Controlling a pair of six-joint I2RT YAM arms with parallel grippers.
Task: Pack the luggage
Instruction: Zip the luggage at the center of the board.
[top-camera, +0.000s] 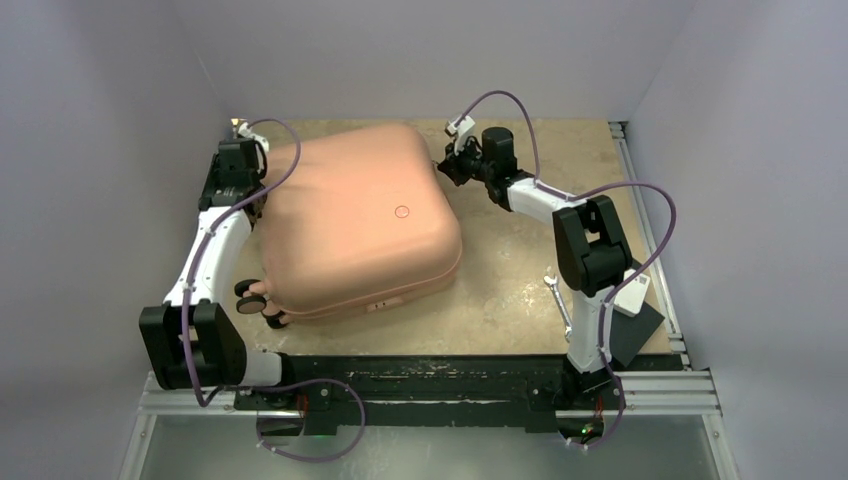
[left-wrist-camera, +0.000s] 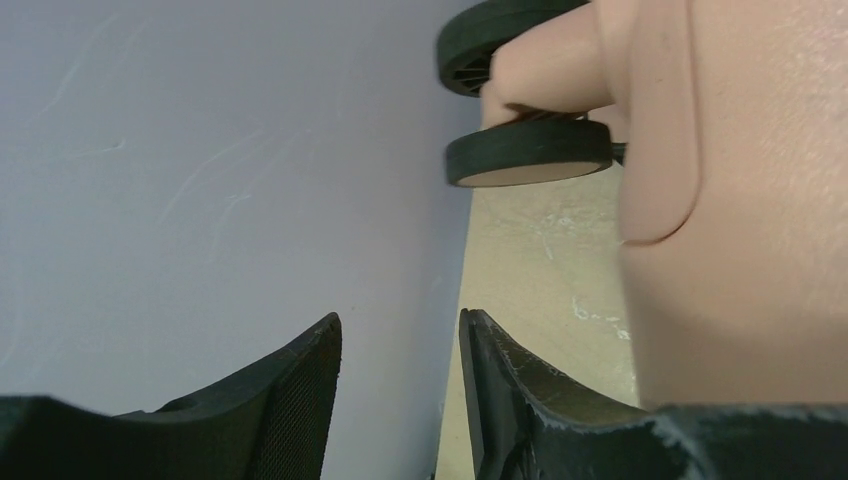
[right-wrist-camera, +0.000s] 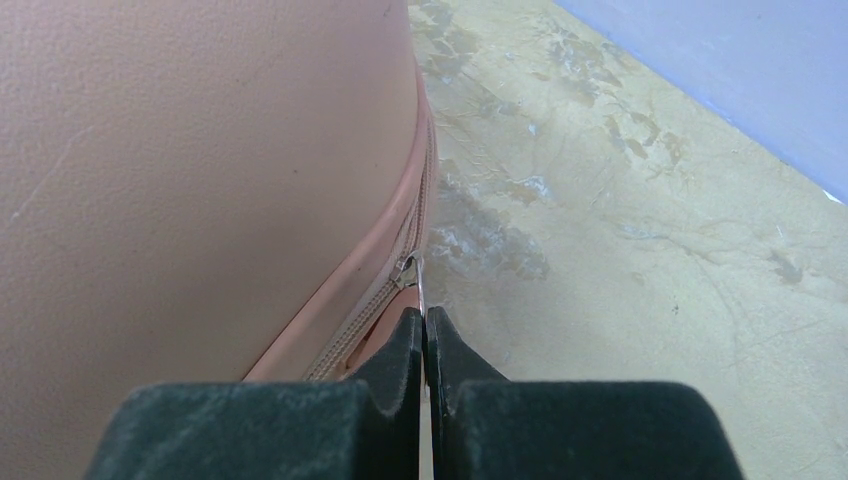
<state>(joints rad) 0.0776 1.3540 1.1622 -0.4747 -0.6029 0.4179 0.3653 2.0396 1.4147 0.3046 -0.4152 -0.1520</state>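
1. The luggage (top-camera: 360, 215) is lying flat on the table (top-camera: 520, 270), left of the middle, with its lid down. Its pink shell is facing up and it is sitting slightly askew to the table edges.
2. Two dark wheels (top-camera: 250, 295) are sticking out at its near left corner, close to the left arm's upper link.
3. The left hand (top-camera: 238, 150) is hovering at the far left corner of the luggage, between the shell and the side wall (left-wrist-camera: 200, 150).
4. In the left wrist view this hand (left-wrist-camera: 400, 325) is standing partly open. A clear gap is showing between its fingers and nothing is lying in it; only wall and table are showing through.
5. Ahead of those fingers, another pair of wheels (left-wrist-camera: 528, 152) is jutting from the shell, with the pink side running down the right of that view.
6. The right hand (top-camera: 447, 165) is reaching to the far right corner of the luggage.
7. In the right wrist view this hand (right-wrist-camera: 423, 320) is pressing fully together, pinching the thin metal zip pull (right-wrist-camera: 420, 285), which is rising out from between the fingertips.
8. The pull is hanging from the zipper (right-wrist-camera: 405, 245) that is running along the seam, just above the table.
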